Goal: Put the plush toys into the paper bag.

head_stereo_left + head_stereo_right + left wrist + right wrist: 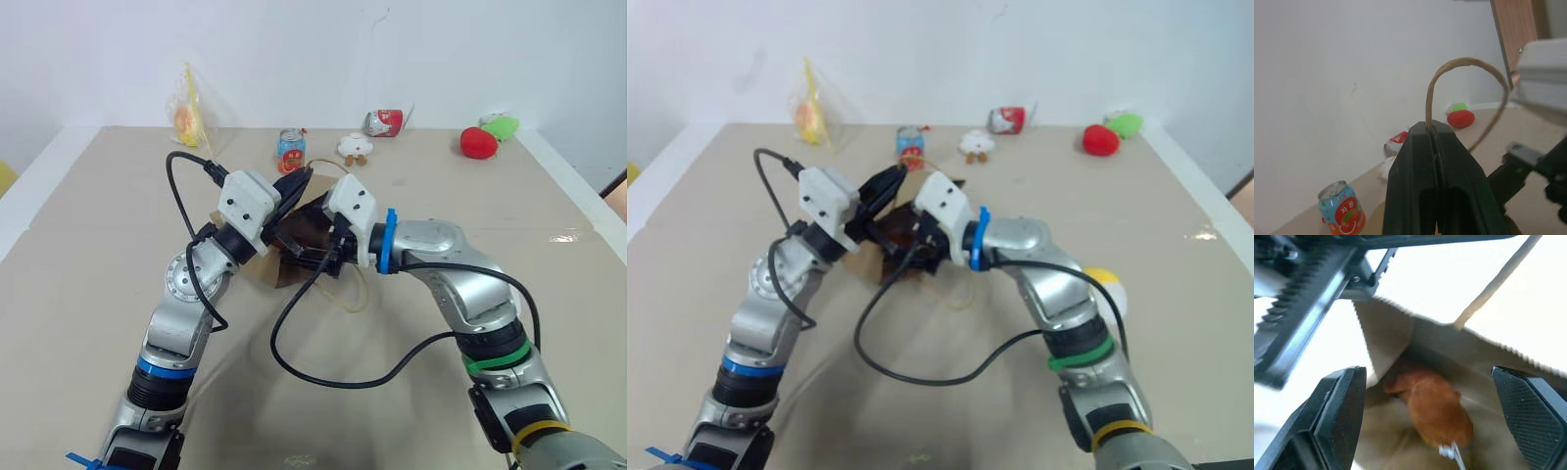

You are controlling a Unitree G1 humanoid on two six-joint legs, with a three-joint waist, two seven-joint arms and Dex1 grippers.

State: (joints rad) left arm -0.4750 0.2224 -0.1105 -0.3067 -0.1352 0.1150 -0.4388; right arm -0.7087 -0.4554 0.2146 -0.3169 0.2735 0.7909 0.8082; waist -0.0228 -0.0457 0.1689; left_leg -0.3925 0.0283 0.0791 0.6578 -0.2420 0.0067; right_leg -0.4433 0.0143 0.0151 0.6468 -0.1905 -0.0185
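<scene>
Holding the paper bag (1400, 333) handle (1464, 68), left hand (1432, 132) pinches shut; right hand (1435, 396) gapes above brown toy (1432, 409) inside; egg toy (1109, 291) likely next.

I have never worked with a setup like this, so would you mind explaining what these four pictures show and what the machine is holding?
This is a two-armed humanoid robot. Two pictures look down from its head; the other two come from cameras on its wrists. The left end effector is shut on a cord handle of the paper bag, holding it open. The right end effector is open at the bag's mouth, and the brown plush toy lies inside. The white and yellow plush toy lies on the table beside the right arm. Along the far edge are a drink can, a small white plush and red and green plushes.
</scene>
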